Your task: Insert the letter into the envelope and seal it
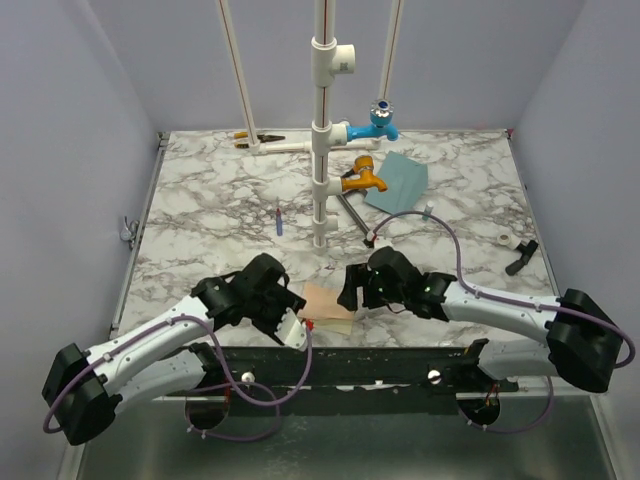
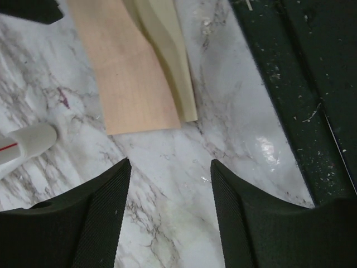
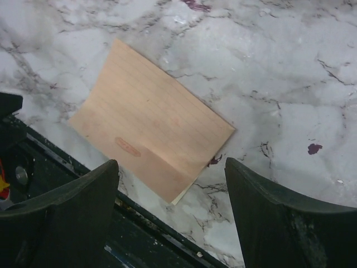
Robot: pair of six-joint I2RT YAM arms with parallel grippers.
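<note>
The tan letter (image 1: 327,303) lies folded flat on the marble table near its front edge, between the two grippers. It shows in the left wrist view (image 2: 131,78) with a paler underlayer peeking out, and in the right wrist view (image 3: 150,120). The teal-blue envelope (image 1: 397,181) lies far back, right of the pipe stand. My left gripper (image 1: 296,322) is open and empty just left of the letter. My right gripper (image 1: 350,290) is open and empty at the letter's right edge.
A white PVC pipe stand (image 1: 321,150) with a blue valve (image 1: 378,122) and an orange valve (image 1: 362,177) rises mid-table. A blue pen (image 1: 279,219), a black clip (image 1: 522,256), a tape roll (image 1: 503,238) and pliers (image 1: 256,139) lie around. The dark front rail (image 1: 350,365) borders the table.
</note>
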